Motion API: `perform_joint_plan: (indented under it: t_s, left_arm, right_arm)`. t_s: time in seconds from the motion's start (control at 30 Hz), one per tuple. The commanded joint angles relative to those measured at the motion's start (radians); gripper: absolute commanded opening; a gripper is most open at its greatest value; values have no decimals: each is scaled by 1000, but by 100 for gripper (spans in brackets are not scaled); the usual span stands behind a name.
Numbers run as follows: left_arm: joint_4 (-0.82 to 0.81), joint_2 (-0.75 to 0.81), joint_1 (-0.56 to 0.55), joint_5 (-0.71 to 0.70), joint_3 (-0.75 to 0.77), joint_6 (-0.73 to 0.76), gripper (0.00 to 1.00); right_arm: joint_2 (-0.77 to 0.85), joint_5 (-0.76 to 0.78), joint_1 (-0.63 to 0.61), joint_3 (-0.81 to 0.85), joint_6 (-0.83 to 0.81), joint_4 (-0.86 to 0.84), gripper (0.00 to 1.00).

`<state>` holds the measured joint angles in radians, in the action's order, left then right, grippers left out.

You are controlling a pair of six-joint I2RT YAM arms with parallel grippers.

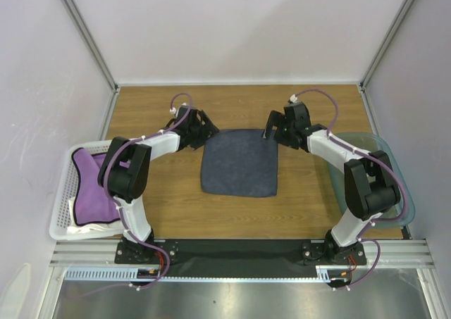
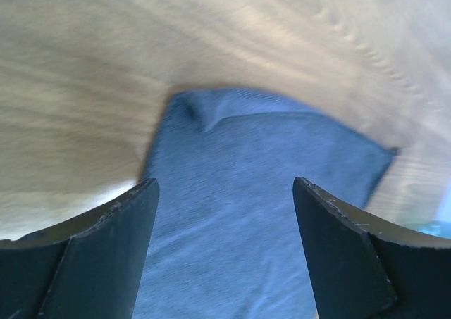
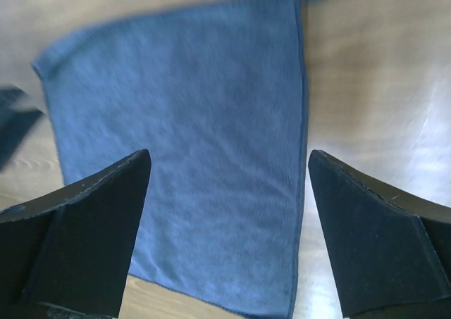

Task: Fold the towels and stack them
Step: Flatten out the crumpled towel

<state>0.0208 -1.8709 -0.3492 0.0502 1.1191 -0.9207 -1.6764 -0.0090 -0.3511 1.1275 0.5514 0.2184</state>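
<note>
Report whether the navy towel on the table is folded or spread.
The navy towel lies flat, unheld. The left wrist view shows a second layer's edge near one corner, suggesting one fold; not certain.

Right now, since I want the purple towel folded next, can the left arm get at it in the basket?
Probably yes. The purple towel lies uncovered on top in the white basket beside the left arm, and the left gripper is open and empty above the navy towel.

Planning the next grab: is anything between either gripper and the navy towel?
Nothing visible. The navy towel lies flat on the table with nothing on it, and the left gripper and right gripper, both open, are right at its far corners.
</note>
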Motion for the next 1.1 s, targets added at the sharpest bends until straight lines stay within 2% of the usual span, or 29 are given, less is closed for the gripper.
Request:
perform_joint_plan:
  t_s: [0.0, 0.6, 0.9, 1.0, 1.07]
  left_arm:
    - [-120, 13, -5, 23, 10, -66, 82]
    - [-165, -111, -4, 5, 99, -84, 75]
    - [-206, -143, -1, -42, 125, -95, 64]
    - [-231, -148, 6, -47, 136, -98, 63]
    - [-255, -151, 7, -105, 137, -99, 63]
  right_arm:
    - [38, 37, -22, -41, 61, -57, 100]
    - [34, 81, -34, -26, 39, -17, 100]
    - [49, 106, -32, -31, 30, 2, 100]
    - [49, 110, -31, -32, 30, 3, 100]
    - [46, 112, -31, -37, 31, -4, 100]
